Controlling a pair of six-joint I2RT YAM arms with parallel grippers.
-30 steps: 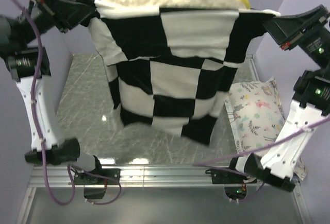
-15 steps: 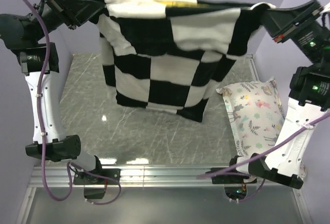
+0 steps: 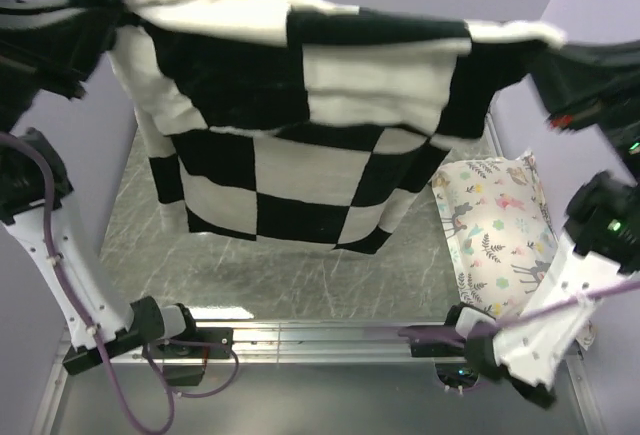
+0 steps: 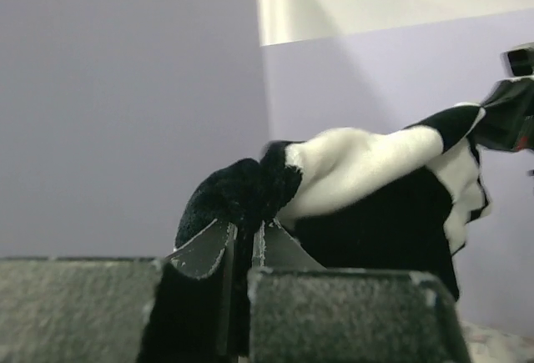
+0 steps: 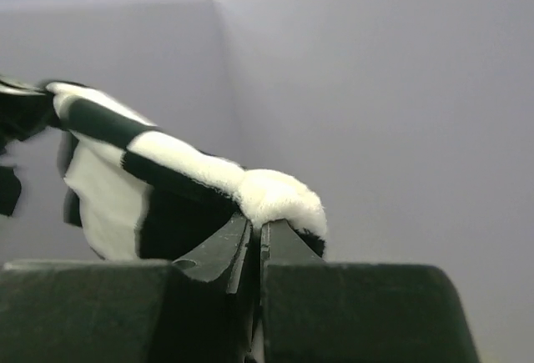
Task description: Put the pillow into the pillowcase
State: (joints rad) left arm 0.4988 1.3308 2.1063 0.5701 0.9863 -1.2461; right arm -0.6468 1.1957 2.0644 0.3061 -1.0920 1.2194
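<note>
Left: my left gripper (image 4: 242, 238) is pinched shut on a black corner of the pillowcase (image 3: 300, 155), high at the left wall. The wrist view shows fabric bunched between the closed jaws.

Centre: the pillowcase hangs as a curtain between my two arms. Its lower hem is clear of the worktop (image 3: 150, 235), and the top edge sags slightly in the middle. The only pillow visible is a printed one. It lies on the worktop, and I judge another is inside the case, low down.

Right: my right gripper (image 5: 254, 229) is clamped shut on the opposite, white corner at about the same height.

Step in hand, as I judge it: settling the pillow to the bottom of the case.

To do it well:
- Keep both pinches tight.
- Hold the corners level and well apart so the top edge stays taut.
- Move both arms in unison, in short vertical shakes with no sideways swing.
- Keep the hem off the printed pillow (image 3: 495, 230), which lies on the worktop just beside the case's lower right.
</note>
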